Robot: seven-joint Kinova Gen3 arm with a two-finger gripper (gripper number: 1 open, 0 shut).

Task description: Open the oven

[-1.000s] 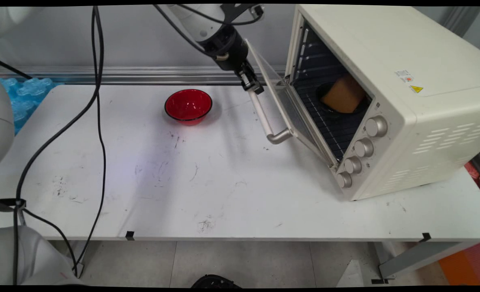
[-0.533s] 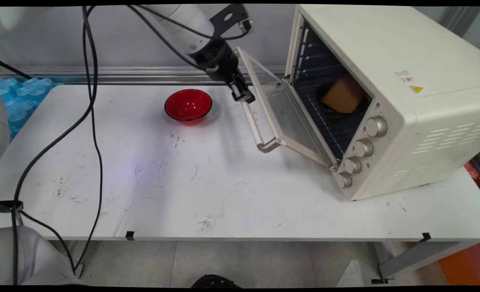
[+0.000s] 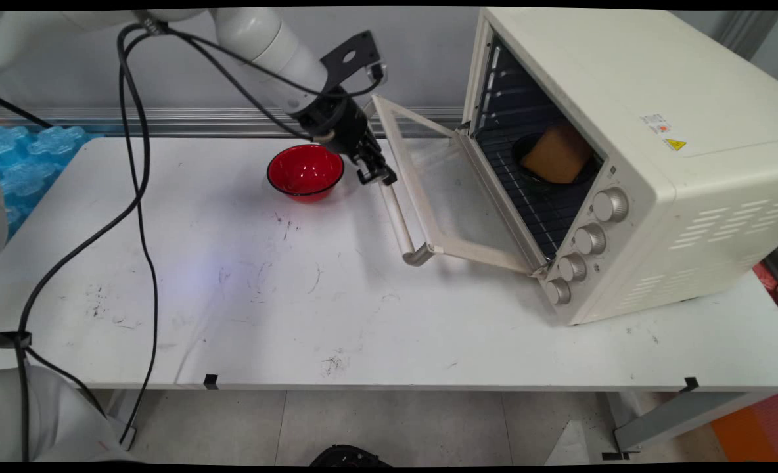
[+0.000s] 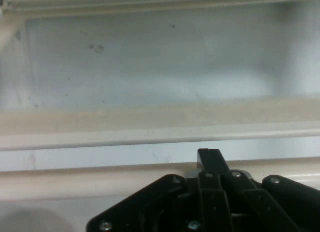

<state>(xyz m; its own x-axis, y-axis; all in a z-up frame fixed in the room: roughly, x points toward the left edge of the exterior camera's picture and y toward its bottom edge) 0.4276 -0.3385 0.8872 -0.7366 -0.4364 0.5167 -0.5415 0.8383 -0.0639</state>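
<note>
red bowl (image 3: pixel 305 170) | toaster oven (image 3: pixel 632 157), door (image 3: pixel 446 190) (image 4: pixel 150 67) open | white table (image 3: pixel 297 295)

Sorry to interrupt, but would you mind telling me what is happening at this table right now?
The white arm's gripper is near the middle of the handle on the toaster oven door. The door has swung well down compared with a second ago and now hangs about half open. Inside, on the rack, a brown block sits in a dark dish. A red bowl stands on the white table just beside the gripper.
</note>
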